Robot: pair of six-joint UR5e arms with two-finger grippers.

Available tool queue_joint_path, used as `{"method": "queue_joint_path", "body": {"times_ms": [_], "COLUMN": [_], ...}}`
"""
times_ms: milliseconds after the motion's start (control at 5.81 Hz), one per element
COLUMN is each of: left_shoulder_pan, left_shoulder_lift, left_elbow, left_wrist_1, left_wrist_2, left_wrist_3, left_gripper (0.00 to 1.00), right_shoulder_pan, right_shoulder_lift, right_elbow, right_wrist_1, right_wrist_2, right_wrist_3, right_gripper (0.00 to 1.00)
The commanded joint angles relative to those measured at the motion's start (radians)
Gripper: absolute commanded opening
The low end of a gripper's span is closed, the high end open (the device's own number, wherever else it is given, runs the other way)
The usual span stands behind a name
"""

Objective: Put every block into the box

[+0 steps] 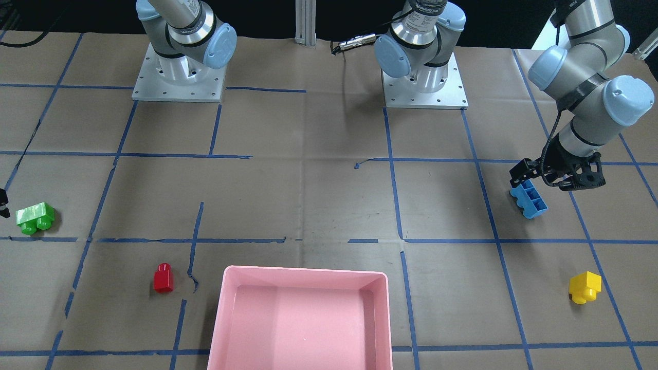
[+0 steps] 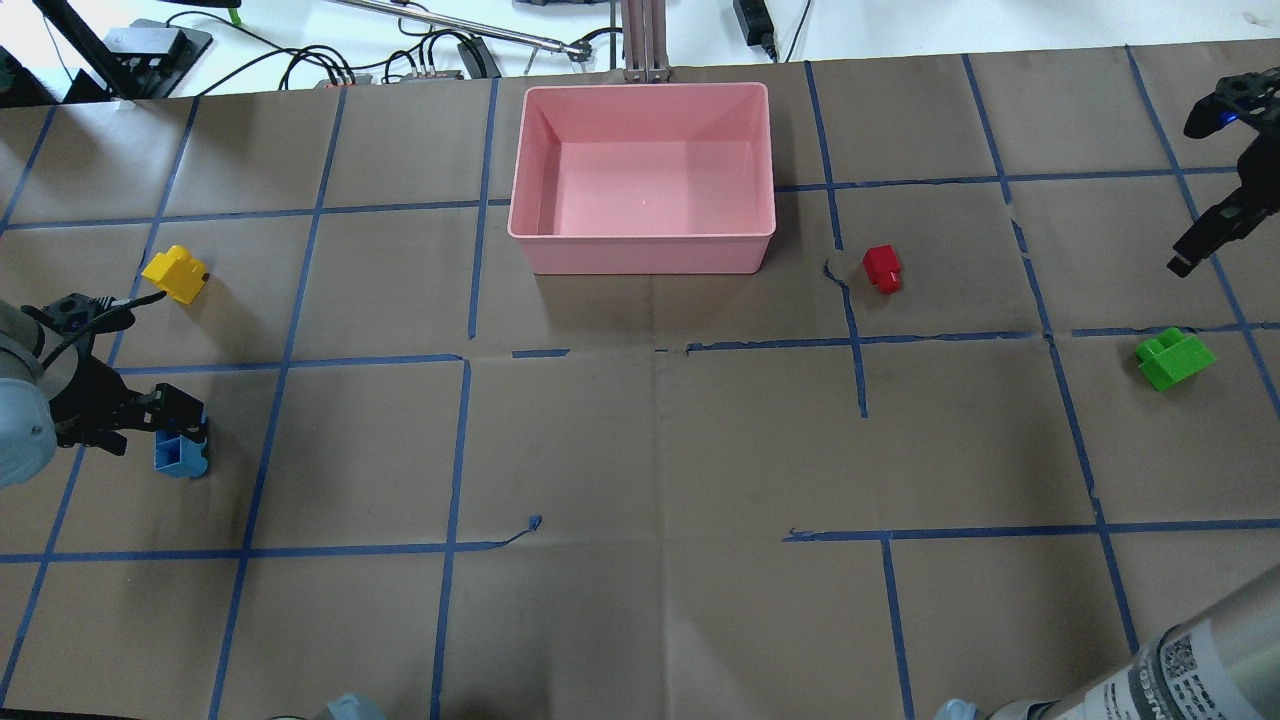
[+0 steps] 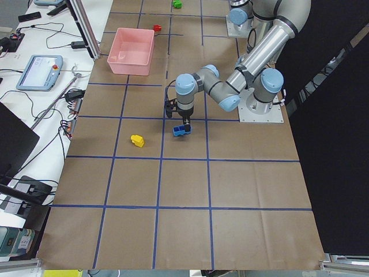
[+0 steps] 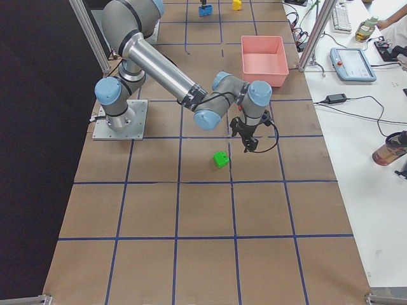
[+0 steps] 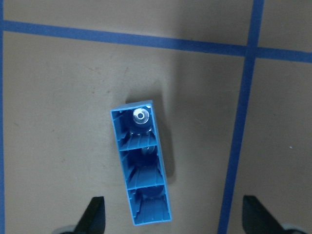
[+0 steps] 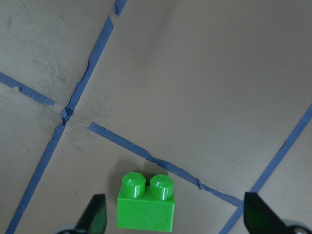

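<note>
Left gripper (image 1: 553,177) hangs wide open and empty just above the blue block (image 1: 529,200), seen from the front; overhead, the pink box (image 2: 640,255) sits well apart; on the right wrist camera, the right gripper (image 6: 175,214) gapes empty over the green block (image 6: 145,204).

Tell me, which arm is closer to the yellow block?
Left. The left end effector hangs open over the blue block, at the yellow block's end of the table. The right end effector is at the far end, over the green block.
</note>
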Motion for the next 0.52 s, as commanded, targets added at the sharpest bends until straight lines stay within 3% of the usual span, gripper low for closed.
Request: {"method": "queue_joint_path", "body": {"times_ms": [0, 344], "left_shoulder_pan": [0.015, 0.015], "left_shoulder_lift": [-0.069, -0.079], "left_elbow": [0.006, 0.012], "left_wrist_1": [0.033, 0.038], "left_wrist_2": [0.001, -0.006], "left_wrist_3": [0.003, -0.006], "left_gripper": [0.90, 0.09], "right_shoulder_pan": [-0.004, -0.044], "right_shoulder_lift": [0.053, 0.055], "right_elbow": [0.036, 0.095], "right_wrist_1": [-0.009, -0.012], "right_wrist_2": [-0.008, -0.008], "right_wrist_3": [0.011, 0.017], "right_gripper": [1.00, 1.00]}}
